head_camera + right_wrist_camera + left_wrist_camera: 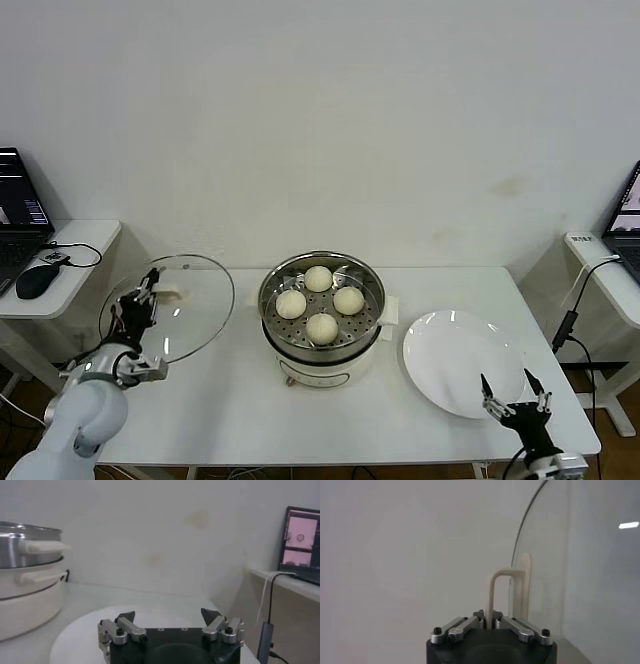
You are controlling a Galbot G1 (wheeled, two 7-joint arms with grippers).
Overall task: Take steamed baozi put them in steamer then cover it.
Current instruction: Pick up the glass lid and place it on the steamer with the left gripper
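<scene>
Several cream-white baozi lie on the perforated floor of the steel steamer, which sits on its white pot base in the middle of the table. Left of it, my left gripper holds the glass cover tilted up off the table, shut on its cream handle. The cover fills one side of the left wrist view. My right gripper hovers open over the near edge of the white plate, nothing between its fingers.
An empty white plate lies right of the steamer. Side desks with laptops flank the table; a mouse and cables sit on the left desk. A cable hangs by the right table edge.
</scene>
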